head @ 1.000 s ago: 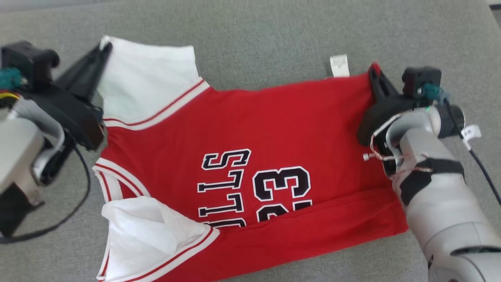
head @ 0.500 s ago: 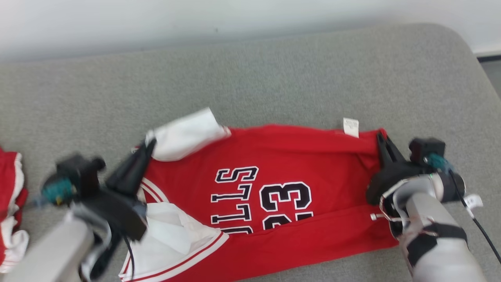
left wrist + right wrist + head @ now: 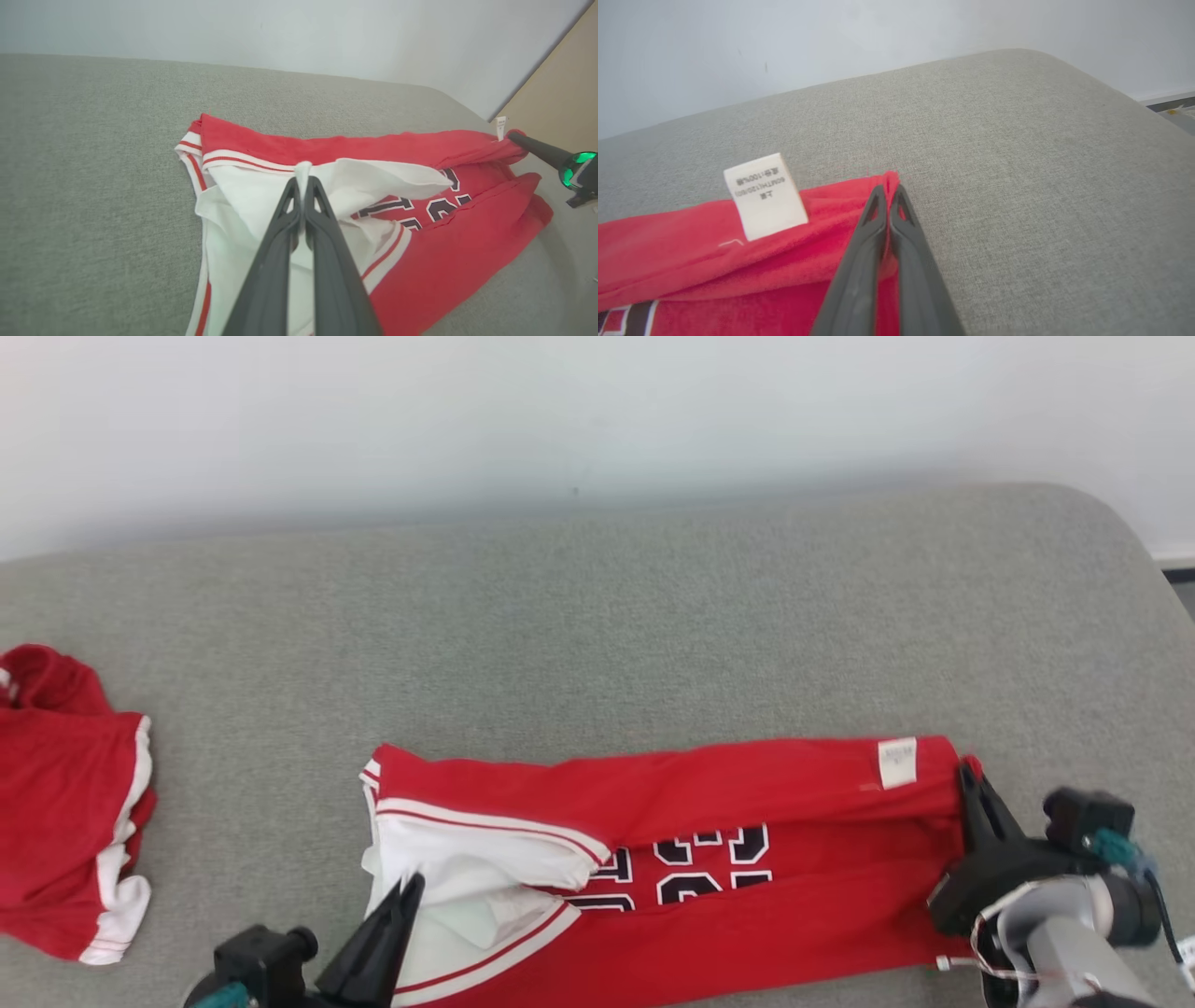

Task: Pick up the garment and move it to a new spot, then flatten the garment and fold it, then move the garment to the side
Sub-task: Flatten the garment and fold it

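The garment [image 3: 709,803] is a red jersey with white sleeves and black numbers, lying on the grey cushion [image 3: 597,616] with its far edge doubled over toward me. My left gripper [image 3: 411,887] is shut on the white sleeve cloth [image 3: 303,170] at the garment's left end. My right gripper [image 3: 966,773] is shut on the red hem corner [image 3: 889,179] at the right end, next to a white care label [image 3: 763,196]. The folded-over strip [image 3: 373,144] runs between the two grips and covers the upper half of the numbers.
A second red and white garment [image 3: 65,793] lies bunched at the cushion's left edge. A white wall [image 3: 560,420] rises behind the cushion. The cushion's rounded right corner [image 3: 1102,523] drops off to the floor. Bare grey cushion stretches beyond the jersey.
Both grippers have carried the jersey's far edge toward me, folding it over the front. The head camera has tilted up, bringing the wall and the other garment into view.
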Robot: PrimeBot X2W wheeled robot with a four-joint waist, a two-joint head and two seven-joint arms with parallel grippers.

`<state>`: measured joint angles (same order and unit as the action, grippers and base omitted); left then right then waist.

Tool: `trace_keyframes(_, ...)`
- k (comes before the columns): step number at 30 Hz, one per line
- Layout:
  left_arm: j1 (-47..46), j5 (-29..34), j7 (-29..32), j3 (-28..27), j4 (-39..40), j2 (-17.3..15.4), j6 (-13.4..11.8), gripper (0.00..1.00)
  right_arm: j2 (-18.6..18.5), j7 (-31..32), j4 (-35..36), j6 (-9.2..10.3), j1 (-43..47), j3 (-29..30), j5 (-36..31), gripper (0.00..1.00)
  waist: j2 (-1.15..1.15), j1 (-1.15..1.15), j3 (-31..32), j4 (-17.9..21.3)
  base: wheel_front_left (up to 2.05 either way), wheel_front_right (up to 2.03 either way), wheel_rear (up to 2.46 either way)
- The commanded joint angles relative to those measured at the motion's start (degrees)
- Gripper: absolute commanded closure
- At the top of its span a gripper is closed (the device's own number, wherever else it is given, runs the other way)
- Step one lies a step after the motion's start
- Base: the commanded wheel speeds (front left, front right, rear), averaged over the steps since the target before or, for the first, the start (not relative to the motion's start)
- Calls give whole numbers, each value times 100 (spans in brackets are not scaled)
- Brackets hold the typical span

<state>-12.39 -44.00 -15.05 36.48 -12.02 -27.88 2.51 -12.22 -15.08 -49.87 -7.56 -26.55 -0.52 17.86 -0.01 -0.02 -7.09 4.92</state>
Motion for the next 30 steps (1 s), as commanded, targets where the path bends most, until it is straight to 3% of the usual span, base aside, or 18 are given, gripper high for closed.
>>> trace_keyframes(1, 187, 101, -17, -122, -86, 142, 43, 100, -66, -9, 131, 11, 232, 8, 129, 100, 1, 2, 148, -127, 0, 0, 0)
trace_keyframes(10, 490, 537, -16, -435, -671, 541, 195, 100, -107, -10, 238, 11, 668, -149, 385, 100, 1, 2, 249, -142, 0, 0, 0)
trace_keyframes(11, 458, 652, -17, -477, -743, 582, 196, 100, -105, -10, 218, 11, 665, -165, 393, 89, 1, 2, 258, -144, 0, 0, 0)
trace_keyframes(12, 442, 705, -17, -555, -808, 667, 201, 73, -105, -10, 204, 11, 662, -173, 395, 9, 1, 2, 270, -154, 0, 0, 0)
trace_keyframes(13, 459, 770, -17, -614, -898, 730, 217, 47, -96, -10, 187, 11, 658, -185, 400, 0, 1, 2, 281, -158, 0, 0, 0)
trace_keyframes(14, 439, 884, -17, -689, -927, 764, 228, 0, -86, -10, 177, 11, 656, -201, 411, 0, 1, 2, 293, -161, 0, 0, 0)
trace_keyframes(22, 842, 1909, -17, -1923, -482, 1210, 179, 0, -199, -9, 349, 11, 865, -167, 452, 0, 1, 2, 528, -208, 0, 0, 0)
trace_keyframes(30, 1438, 2983, -17, -3098, 273, 1776, 252, 0, -225, 27, -369, 11, 556, -132, 290, 0, 1, 2, 576, -251, 0, 0, 0)
